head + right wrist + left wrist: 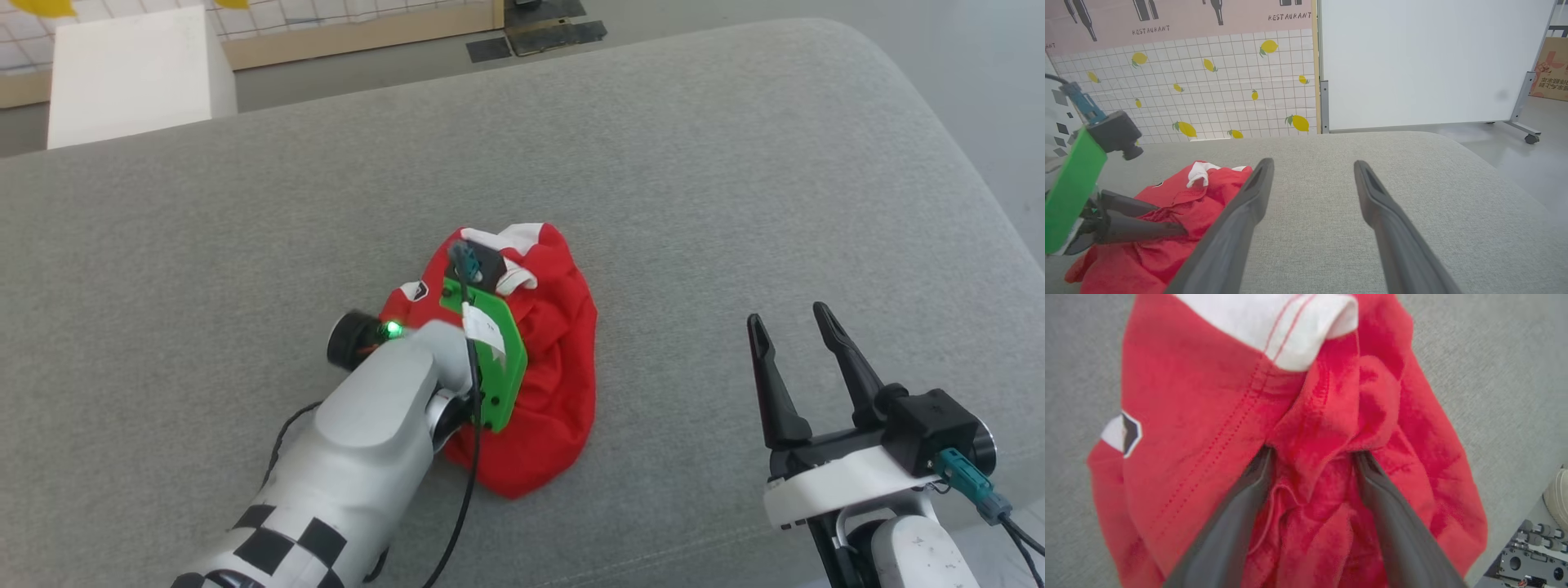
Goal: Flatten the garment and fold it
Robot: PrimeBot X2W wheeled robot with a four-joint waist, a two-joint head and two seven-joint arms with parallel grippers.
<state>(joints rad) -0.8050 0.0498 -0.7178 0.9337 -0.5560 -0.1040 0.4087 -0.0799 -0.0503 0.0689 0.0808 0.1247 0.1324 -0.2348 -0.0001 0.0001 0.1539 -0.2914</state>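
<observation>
Well to the left of the right gripper, in the head view, a crumpled pair of bright red thin-fabric shorts lies in a heap on the grey woven cushion. The right gripper hovers over bare cushion with its two long dark fingers spread and nothing between them. A pale left forearm with a flat green plastic plate on its wrist reaches over the heap and covers its left half. Seen from the left wrist, the left gripper points down into the shorts. Its fingers stand wide apart, and a raised ridge of red cloth sits between the tips and touches both, loose rather than pinched. A folded white fabric band lies beyond the tips, and a small white and black logo patch sits off to their left. From the right wrist, the shorts are low to the left of the right gripper's parted fingers, apart from them, with the left gripper's dark fingers resting across the red cloth. Beyond the cushion stand a lemon-printed tiled wall and a plain white board on wheels.
</observation>
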